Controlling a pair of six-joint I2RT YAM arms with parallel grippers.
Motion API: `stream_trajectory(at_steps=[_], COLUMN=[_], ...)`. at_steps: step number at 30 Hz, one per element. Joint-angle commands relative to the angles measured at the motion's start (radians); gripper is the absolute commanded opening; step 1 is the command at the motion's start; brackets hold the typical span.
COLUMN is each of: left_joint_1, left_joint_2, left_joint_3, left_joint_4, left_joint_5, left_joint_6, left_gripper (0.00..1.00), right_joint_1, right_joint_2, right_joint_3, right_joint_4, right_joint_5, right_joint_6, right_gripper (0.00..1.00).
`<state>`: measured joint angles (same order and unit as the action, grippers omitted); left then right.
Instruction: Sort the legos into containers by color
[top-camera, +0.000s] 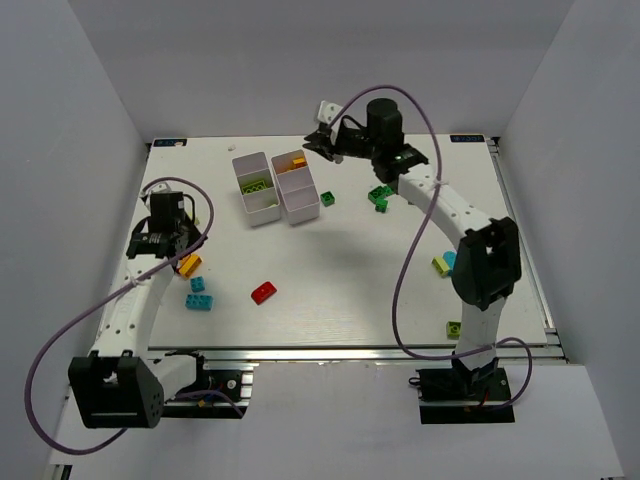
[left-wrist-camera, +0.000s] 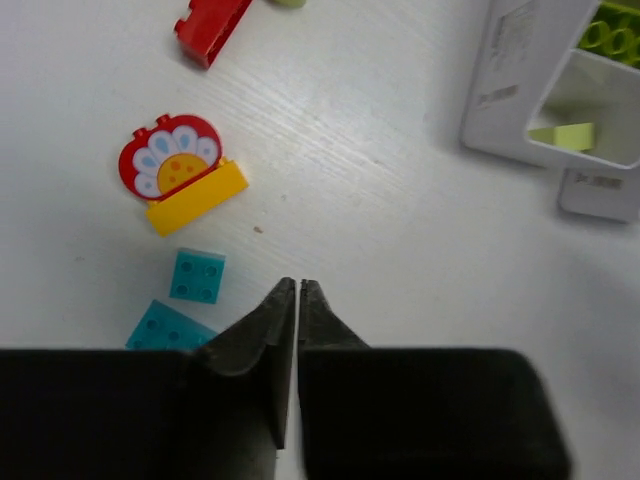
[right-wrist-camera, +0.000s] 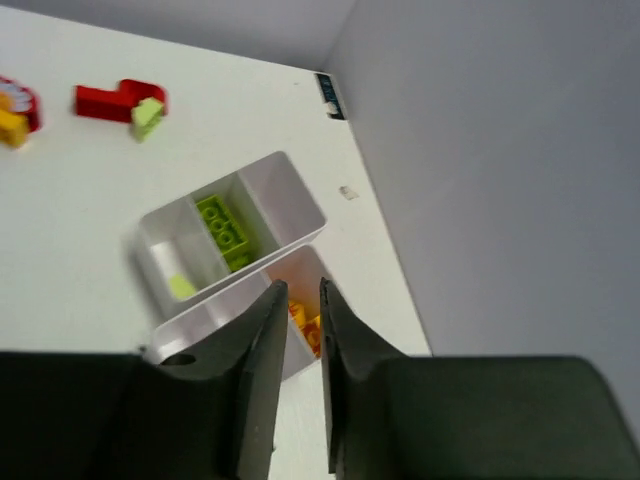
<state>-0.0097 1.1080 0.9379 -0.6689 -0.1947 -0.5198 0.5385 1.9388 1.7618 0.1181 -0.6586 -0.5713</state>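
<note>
The top camera views the whole table (top-camera: 345, 290) from above. Both wrist cameras look down closely, sharing the trays (top-camera: 300, 210)

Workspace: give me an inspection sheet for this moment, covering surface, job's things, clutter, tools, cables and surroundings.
Surface: white table, bricks scattered across it.
Job's things: two white trays side by side at the far side; lime bricks in one, orange bricks in the other; red brick, cyan bricks and green bricks lie loose.
Clutter: nothing seen.
Tools: left tool shut, empty, over the table; right tool jaws narrowly apart, empty, above the tray with the orange bricks.
Cables: purple cable looping off each arm.
Surroundings: plain grey walls.
</note>
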Motion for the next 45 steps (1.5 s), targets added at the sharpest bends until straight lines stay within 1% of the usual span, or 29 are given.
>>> stream_trajectory(at_steps=[1,2,3,4,5,6,7,8,12,18,20,23,27,37,40,43,44,45], left_joint_1=[0.080,0.088,0.096,0.105,0.108,0.111,0.116,0.125,0.146,0.168,0.177,0.185,0.183,0.195,0.200,0.201,0.201,0.201], left_joint_2=[0.058,0.073,0.104,0.116,0.139,0.139,0.156,0.162,0.190,0.292,0.309,0.352,0.424,0.504,0.516,0.521,0.510,0.504], left_joint_3=[0.036,0.036,0.035,0.033,0.029,0.027,0.024,0.024,0.010,0.007,-0.008,-0.011,-0.001,0.006,0.015,0.013,0.010,0.009], left_joint_4=[-0.070,-0.084,-0.112,-0.123,-0.142,-0.149,-0.156,-0.162,-0.156,-0.114,-0.049,0.011,0.046,0.106,0.109,0.109,0.112,0.114], left_joint_5=[0.073,0.089,0.095,0.103,0.101,0.098,0.091,0.080,0.035,-0.040,-0.038,-0.025,-0.026,-0.057,-0.072,-0.066,-0.060,-0.052], left_joint_6=[0.004,0.010,0.017,0.024,0.030,0.029,0.023,0.012,-0.101,-0.229,-0.244,-0.259,-0.258,-0.253,-0.249,-0.241,-0.237,-0.233], left_gripper=[0.22,0.33,0.45,0.65,0.77,0.77,0.83,0.83,0.89,0.91,0.92,0.92,0.92,0.92,0.91,0.82,0.72,0.68], right_joint_1=[-0.025,-0.032,-0.037,-0.040,-0.049,-0.052,-0.058,-0.066,-0.084,-0.113,-0.126,-0.140,-0.152,-0.161,-0.161,-0.161,-0.161,-0.161], right_joint_2=[-0.049,-0.088,-0.112,-0.136,-0.183,-0.204,-0.221,-0.242,-0.276,-0.299,-0.302,-0.307,-0.314,-0.316,-0.311,-0.308,-0.310,-0.308], right_joint_3=[-0.073,-0.135,-0.174,-0.215,-0.290,-0.324,-0.352,-0.372,-0.452,-0.484,-0.493,-0.499,-0.507,-0.510,-0.502,-0.495,-0.493,-0.492], right_joint_4=[-0.259,-0.288,-0.290,-0.284,-0.261,-0.246,-0.236,-0.232,-0.206,-0.183,-0.176,-0.164,-0.158,-0.170,-0.178,-0.182,-0.184,-0.186], right_joint_5=[-0.200,-0.206,-0.205,-0.203,-0.197,-0.194,-0.193,-0.193,-0.199,-0.214,-0.219,-0.230,-0.236,-0.237,-0.237,-0.237,-0.237,-0.237], right_joint_6=[-0.002,-0.013,-0.019,-0.024,-0.030,-0.027,-0.022,-0.015,0.027,0.045,0.051,0.065,0.074,0.076,0.076,0.076,0.076,0.077], right_gripper=[0.27,0.34,0.43,0.55,0.59,0.61,0.62,0.63,0.66,0.70,0.71,0.73,0.74,0.77,0.77,0.77,0.77,0.77])
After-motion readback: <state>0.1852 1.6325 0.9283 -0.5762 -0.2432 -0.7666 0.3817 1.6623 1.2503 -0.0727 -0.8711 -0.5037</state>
